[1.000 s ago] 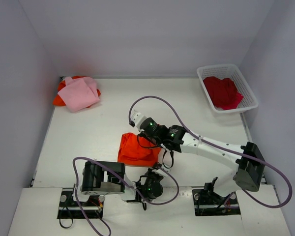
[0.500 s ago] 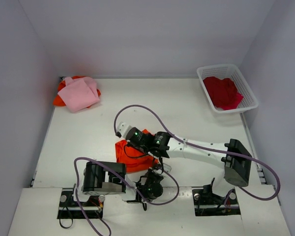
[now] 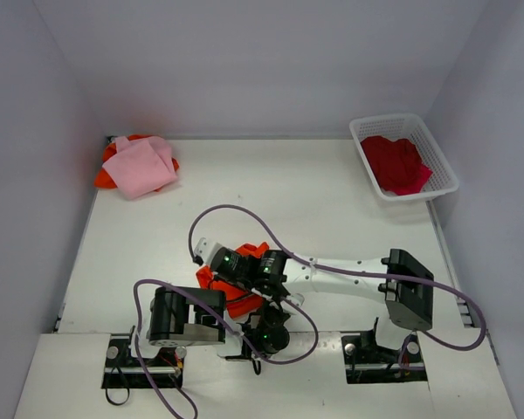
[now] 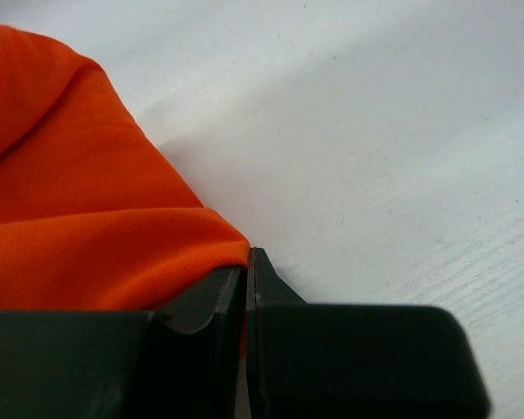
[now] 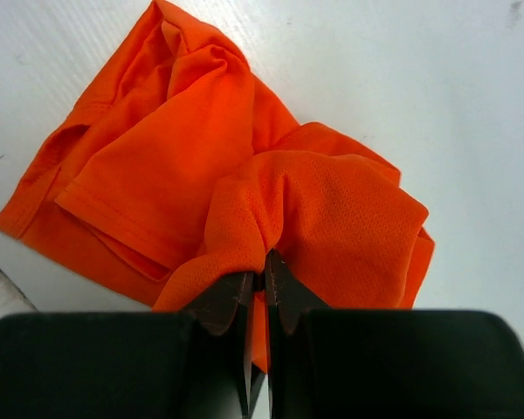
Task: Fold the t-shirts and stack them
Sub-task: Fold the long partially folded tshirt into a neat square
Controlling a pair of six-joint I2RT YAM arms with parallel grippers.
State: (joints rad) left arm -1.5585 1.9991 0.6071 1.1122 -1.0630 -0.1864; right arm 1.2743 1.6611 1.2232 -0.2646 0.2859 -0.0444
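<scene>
An orange t-shirt (image 3: 238,302) lies bunched near the table's front edge, partly hidden under my right arm. My right gripper (image 3: 208,262) is shut on a gathered fold of it (image 5: 264,278); the rest of the shirt (image 5: 183,148) spreads crumpled on the table beyond the jaws. My left gripper (image 3: 264,310) is shut on a thin edge of the same shirt (image 4: 247,262), low on the table, with orange cloth (image 4: 87,218) to its left. A folded pink t-shirt (image 3: 140,166) lies on an orange one (image 3: 105,179) at the back left.
A white basket (image 3: 360,131) holding a red t-shirt (image 3: 395,161) stands at the back right. Grey walls close in the white table (image 3: 314,201) on three sides. My right arm's cable (image 3: 244,214) loops over the table's middle.
My right gripper has moved left and towards the near edge, pulling the orange cloth with it. The shirt has gone from a flatter shape to a bunched one. The left arm has stayed put.
</scene>
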